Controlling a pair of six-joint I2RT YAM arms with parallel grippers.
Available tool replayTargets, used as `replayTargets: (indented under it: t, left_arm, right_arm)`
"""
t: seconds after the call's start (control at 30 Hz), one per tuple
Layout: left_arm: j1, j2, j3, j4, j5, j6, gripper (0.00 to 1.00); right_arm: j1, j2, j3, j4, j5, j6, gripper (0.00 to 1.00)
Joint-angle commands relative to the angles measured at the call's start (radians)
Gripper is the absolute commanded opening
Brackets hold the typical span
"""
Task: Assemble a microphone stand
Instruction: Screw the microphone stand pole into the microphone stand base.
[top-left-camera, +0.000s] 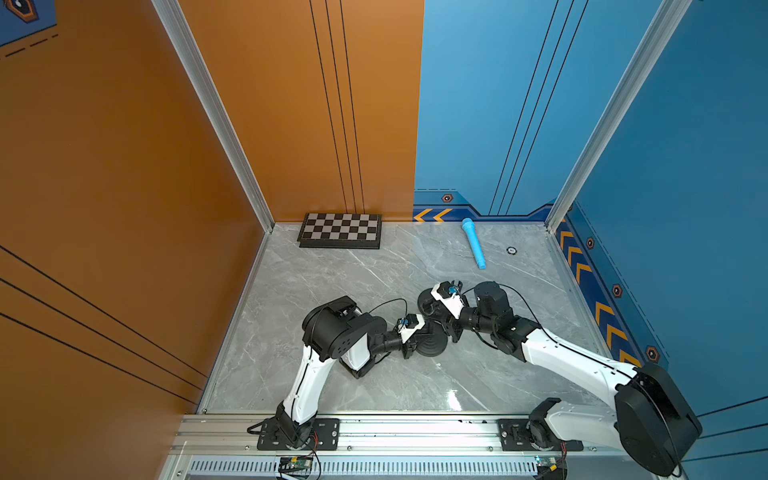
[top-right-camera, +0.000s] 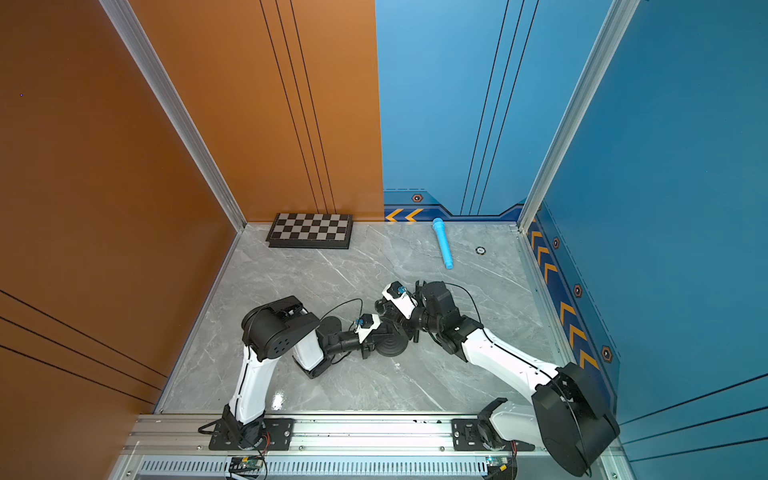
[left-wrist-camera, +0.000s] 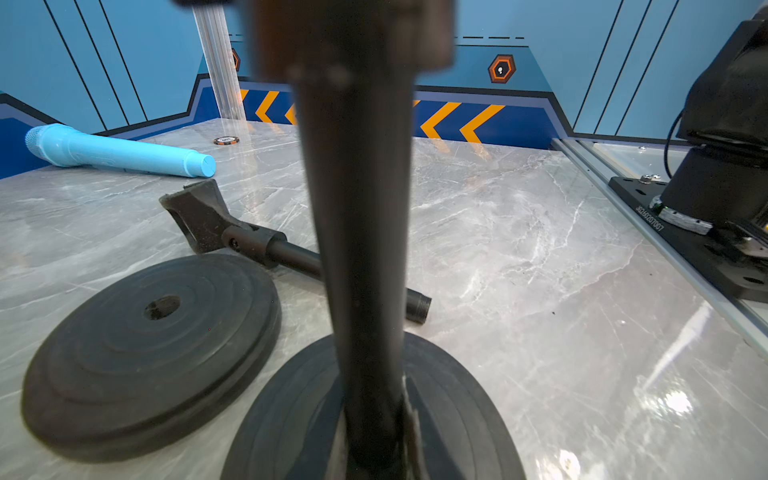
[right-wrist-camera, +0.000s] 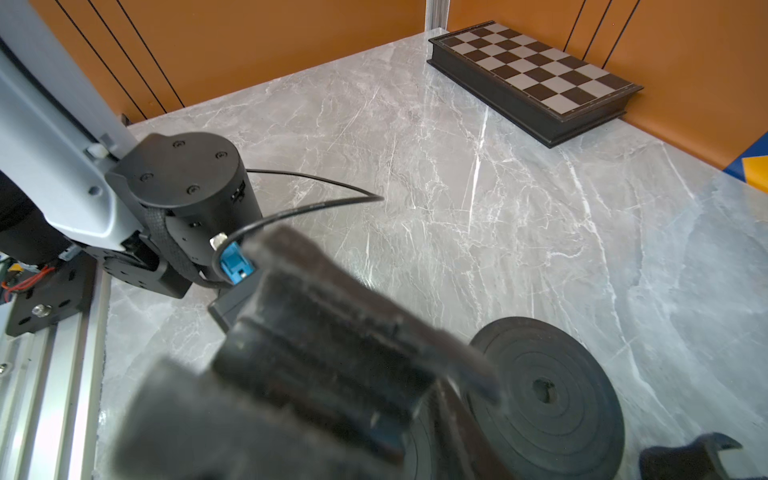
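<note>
Left tool (top-left-camera: 417, 338) clamped, right tool (top-left-camera: 440, 322) just beside it

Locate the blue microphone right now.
In both top views the blue microphone lies flat near the far edge of the table, right of centre, head toward the blue wall, with a small round chip just to its right.

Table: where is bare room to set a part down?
Bare marble: between chessboard and blue microphone; also along the near rail. Crowded: the middle, with the free round base, the other base with its pole and the clip rod.
</note>
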Motion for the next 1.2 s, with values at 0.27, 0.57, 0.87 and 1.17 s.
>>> replayTargets:
  t: [0.27, 0.57, 0.87, 1.17]
  left_arm:
    - [-0.007, 0.062, -0.037, -0.19, -0.02, 0.003, 0.23]
    - [-0.005, 0.06, -0.037, -0.191, -0.021, 0.0, 0.22]
    - [-0.003, 0.06, -0.04, -0.191, -0.019, 0.008, 0.22]
    - [0.0, 0.065, -0.036, -0.191, -0.011, 0.008, 0.22]
  right_arm:
    - [0.112, 0.004, -0.078, 0.1, 0.512, 0.23, 0.0]
    - [0.49, 0.043, -0.167, 0.122, 1.268, 0.636, 0.0]
    - [0.379, -0.109, -0.15, 0.074, 0.661, 0.272, 0.47]
    - [0.06, -0.232, -0.181, 0.046, 0.103, 0.028, 0.57]
